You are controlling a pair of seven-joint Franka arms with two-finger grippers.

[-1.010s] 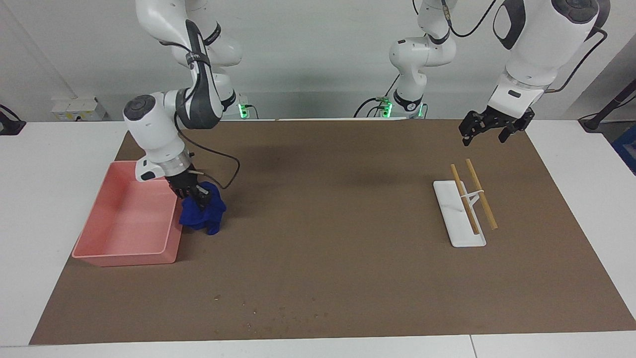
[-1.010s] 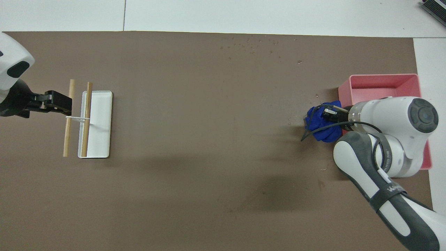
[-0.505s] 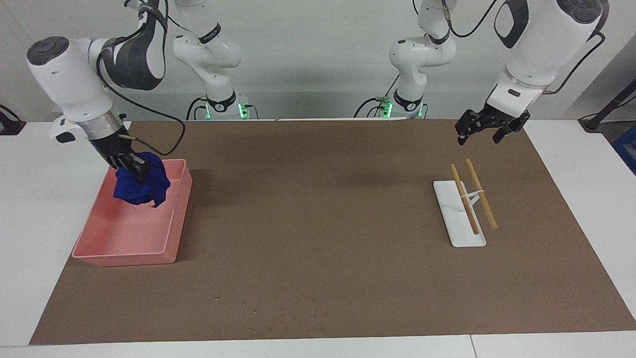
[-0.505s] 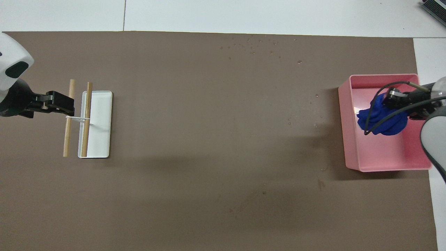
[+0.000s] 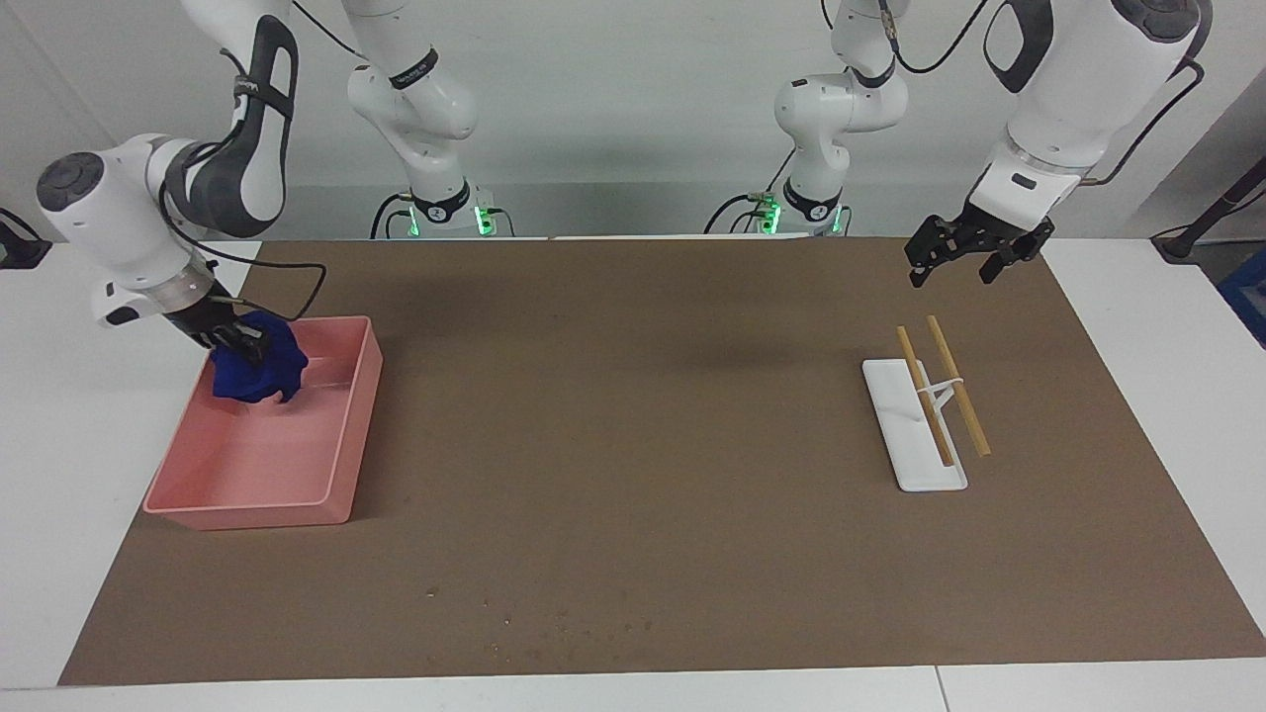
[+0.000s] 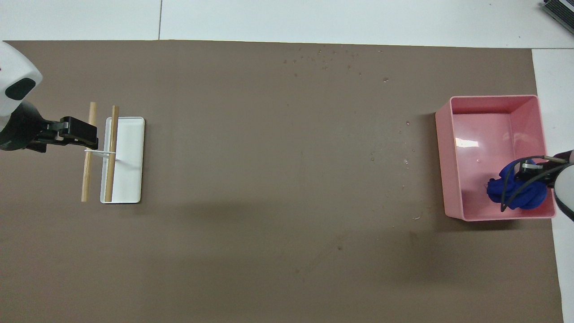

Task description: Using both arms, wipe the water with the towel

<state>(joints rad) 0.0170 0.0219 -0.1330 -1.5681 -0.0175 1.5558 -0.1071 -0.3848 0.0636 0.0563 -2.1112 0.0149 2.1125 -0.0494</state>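
My right gripper [image 5: 237,341] is shut on the deep-blue towel [image 5: 255,374] and holds it up over the pink tray [image 5: 336,465], at the tray's corner nearest the robots. The overhead view shows the towel [image 6: 515,193] and right gripper [image 6: 531,169] over that corner of the tray [image 6: 448,157]. Tiny water droplets [image 5: 554,623] lie on the brown mat near its edge farthest from the robots [image 6: 327,58], and a few more droplets [image 6: 406,160] lie beside the tray. My left gripper [image 5: 954,262] hangs open and empty over the mat at the left arm's end [image 6: 76,134].
A white rectangular dish [image 5: 915,435] with two wooden sticks [image 5: 954,386] across a small stand lies under the left gripper's side of the mat; it also shows in the overhead view [image 6: 130,170]. The brown mat [image 5: 633,415] covers most of the table.
My right gripper carried the towel from the mat beside the tray up over the tray's rim, then moved it level over the tray's corner nearest the robots. The left gripper barely moved.
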